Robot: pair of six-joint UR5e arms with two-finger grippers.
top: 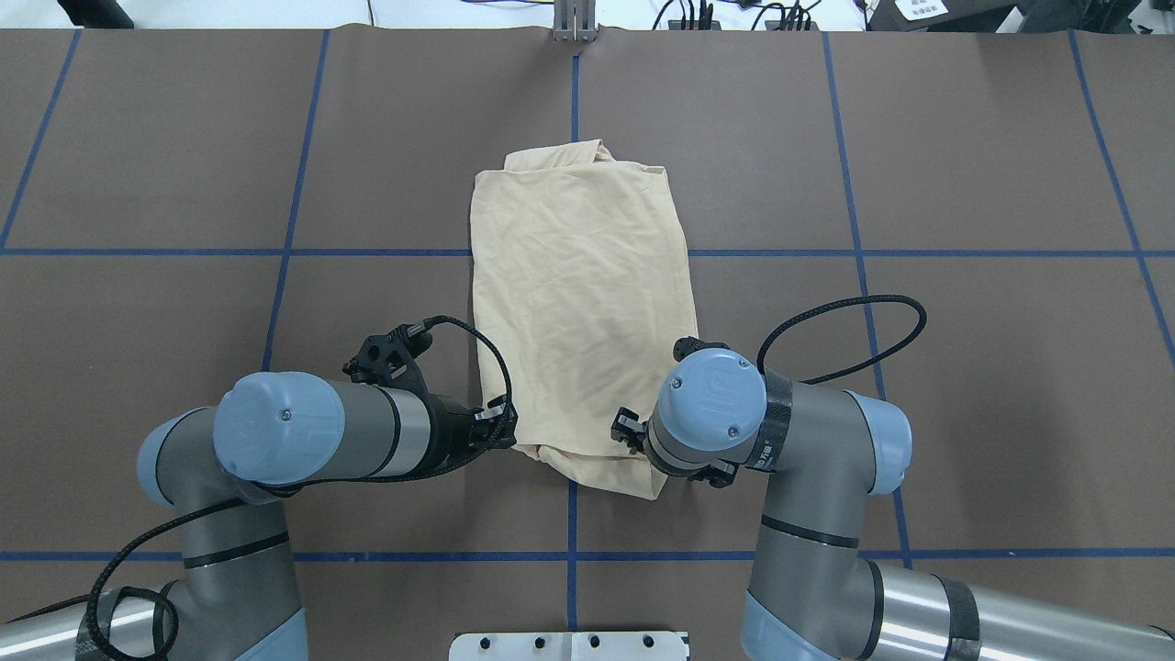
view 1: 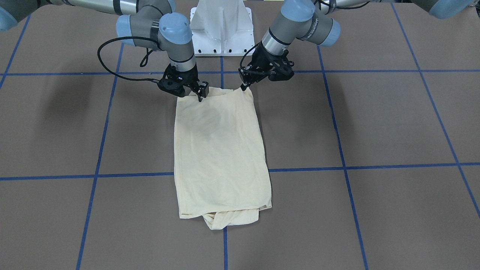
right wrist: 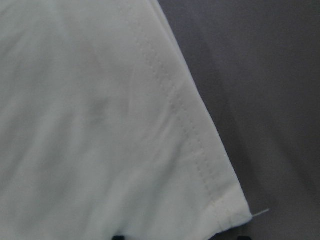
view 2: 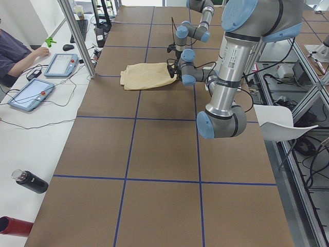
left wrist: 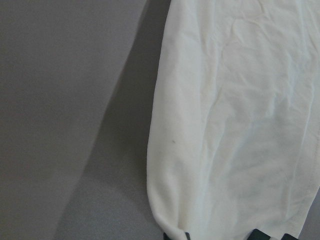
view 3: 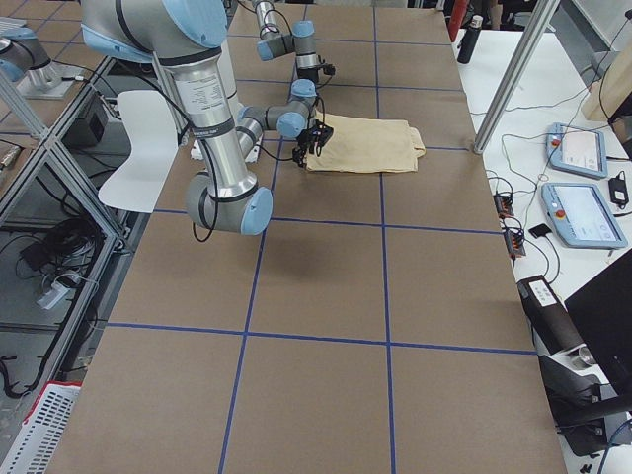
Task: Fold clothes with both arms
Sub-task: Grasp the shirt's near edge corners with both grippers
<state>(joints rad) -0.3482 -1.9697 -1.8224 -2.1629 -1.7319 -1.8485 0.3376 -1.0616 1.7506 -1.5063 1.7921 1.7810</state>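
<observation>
Left hand clenched on shirt [view 1: 221, 150], right hand open | left hand [view 1: 244, 87] | right hand [view 1: 200, 95]

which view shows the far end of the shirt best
The front-facing view: the shirt has its far end nearest that camera, with folded layers poking out. Overhead shows that end small and bunched; the side views show it tiny; the wrist views show only near corners.

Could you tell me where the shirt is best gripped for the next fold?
Grip the shirt at the two corners of its robot-side edge, coming from the robot's side. It lies as a long narrow rectangle, so those corners can carry that edge over. The left gripper and right gripper already sit there.
</observation>
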